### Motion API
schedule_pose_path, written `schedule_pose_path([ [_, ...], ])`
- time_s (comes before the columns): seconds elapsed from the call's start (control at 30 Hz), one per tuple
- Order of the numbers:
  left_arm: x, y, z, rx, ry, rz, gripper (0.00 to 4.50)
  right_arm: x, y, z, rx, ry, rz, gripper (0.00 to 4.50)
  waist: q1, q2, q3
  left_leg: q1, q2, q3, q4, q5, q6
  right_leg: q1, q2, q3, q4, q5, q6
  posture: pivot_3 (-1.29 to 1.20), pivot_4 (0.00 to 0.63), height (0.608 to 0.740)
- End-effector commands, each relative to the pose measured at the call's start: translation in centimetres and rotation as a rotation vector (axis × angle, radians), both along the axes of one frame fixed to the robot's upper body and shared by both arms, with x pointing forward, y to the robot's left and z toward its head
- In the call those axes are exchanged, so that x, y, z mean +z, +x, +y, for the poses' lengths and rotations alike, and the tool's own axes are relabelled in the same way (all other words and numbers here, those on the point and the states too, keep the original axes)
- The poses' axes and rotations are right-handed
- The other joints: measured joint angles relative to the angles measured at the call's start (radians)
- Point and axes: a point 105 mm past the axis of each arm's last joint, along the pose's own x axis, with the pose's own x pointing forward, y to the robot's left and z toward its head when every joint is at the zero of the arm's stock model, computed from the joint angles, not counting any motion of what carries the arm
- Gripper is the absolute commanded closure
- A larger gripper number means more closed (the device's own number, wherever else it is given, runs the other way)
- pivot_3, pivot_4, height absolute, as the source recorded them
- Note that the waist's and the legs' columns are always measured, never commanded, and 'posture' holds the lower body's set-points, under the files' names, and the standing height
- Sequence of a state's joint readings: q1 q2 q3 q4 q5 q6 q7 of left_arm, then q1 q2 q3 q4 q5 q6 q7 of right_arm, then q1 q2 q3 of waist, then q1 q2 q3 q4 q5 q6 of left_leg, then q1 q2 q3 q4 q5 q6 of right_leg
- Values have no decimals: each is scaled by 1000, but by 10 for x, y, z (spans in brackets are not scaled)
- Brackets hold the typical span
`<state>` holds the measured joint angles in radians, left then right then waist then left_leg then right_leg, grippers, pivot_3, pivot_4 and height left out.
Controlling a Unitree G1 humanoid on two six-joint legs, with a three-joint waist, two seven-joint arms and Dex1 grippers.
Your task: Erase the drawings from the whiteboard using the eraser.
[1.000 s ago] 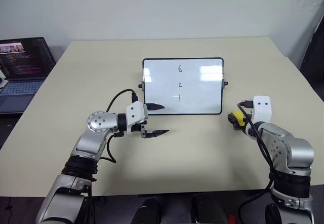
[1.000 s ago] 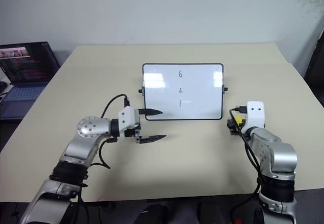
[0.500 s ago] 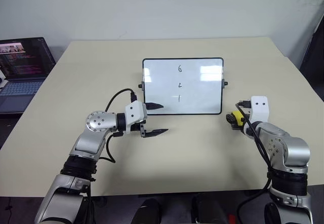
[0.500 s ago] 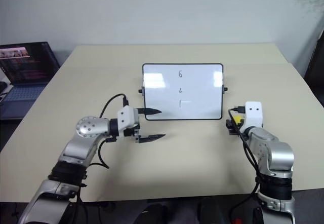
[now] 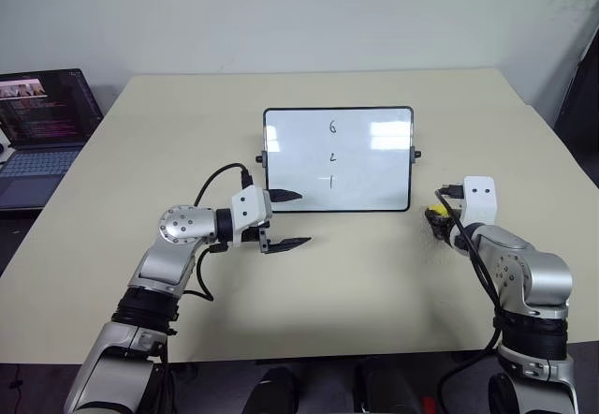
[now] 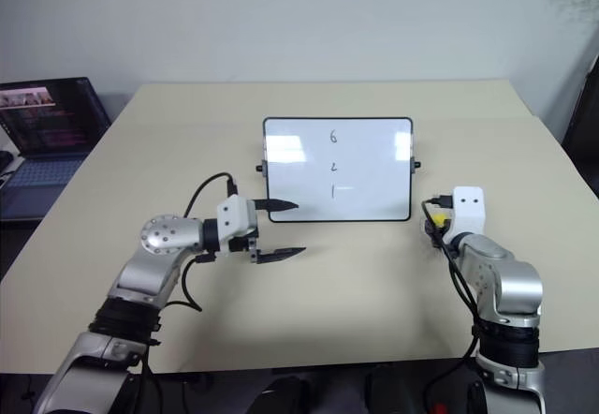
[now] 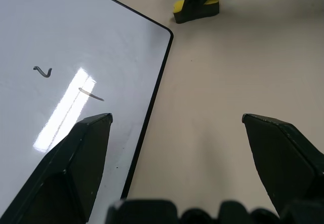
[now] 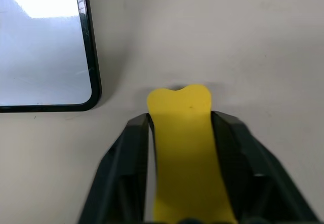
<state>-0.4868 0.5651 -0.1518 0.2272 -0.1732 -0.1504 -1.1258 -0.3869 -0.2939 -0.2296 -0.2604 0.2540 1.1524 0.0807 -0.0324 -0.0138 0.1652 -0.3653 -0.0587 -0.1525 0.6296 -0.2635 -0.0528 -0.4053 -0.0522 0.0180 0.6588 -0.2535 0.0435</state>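
Three drawings [image 5: 330, 155] are being left untouched on the whiteboard [image 5: 384, 166]. Beside the board's right edge on the counter [image 5: 374, 273], the eraser [image 8: 185, 148] is being gripped by the right hand [image 8: 183, 125], whose fingers were spread a second ago. Lifting toward the marks is judged next. The left hand [image 5: 288, 219] is being held open near the board's lower left corner.

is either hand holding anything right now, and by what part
The right hand grips the yellow eraser by its two long sides, fingers pressed against them. The left hand is open and holds nothing.
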Motion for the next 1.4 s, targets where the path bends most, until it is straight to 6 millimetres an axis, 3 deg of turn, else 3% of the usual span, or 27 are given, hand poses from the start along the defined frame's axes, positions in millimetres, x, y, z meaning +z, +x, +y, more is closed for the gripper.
schedule_pose_path([
  [0.03,18,2,-1,-11,-1,-81,0,14,4,0,-5,-4,-55,3612,0,0,0,0,0,0,0,0,0,0,0,0,0,0,0,0,150,740],
  [0.4,18,2,-1,-11,-3,-85,0,17,5,-4,-17,-27,-57,3643,0,0,0,0,0,0,0,0,0,0,0,0,0,0,0,0,150,740],
  [0.5,18,2,-1,-11,-4,-83,0,26,7,-5,1,-63,-97,3643,0,0,0,0,0,0,0,0,0,0,0,0,0,0,0,0,150,740],
  [0.9,17,16,-2,164,-90,-86,0,104,29,27,117,-183,-449,3643,-1,0,0,0,0,0,0,0,0,0,0,0,0,0,0,0,150,740],
  [1.1,19,20,-5,292,-183,-83,0,125,37,37,138,-193,-542,3643,-1,0,0,0,0,0,0,0,0,-1,-1,0,0,0,0,0,150,740],
  [1.23,21,27,-4,450,-295,-50,0,147,45,54,183,-202,-635,3643,-2,0,0,0,0,1,0,0,0,-1,-1,1,1,0,0,0,150,740],
  [1.4,14,25,-12,506,-308,-57,0,159,54,71,214,-182,-689,3643,-2,0,0,0,0,1,0,0,0,-1,-1,1,1,0,0,0,150,740],
])
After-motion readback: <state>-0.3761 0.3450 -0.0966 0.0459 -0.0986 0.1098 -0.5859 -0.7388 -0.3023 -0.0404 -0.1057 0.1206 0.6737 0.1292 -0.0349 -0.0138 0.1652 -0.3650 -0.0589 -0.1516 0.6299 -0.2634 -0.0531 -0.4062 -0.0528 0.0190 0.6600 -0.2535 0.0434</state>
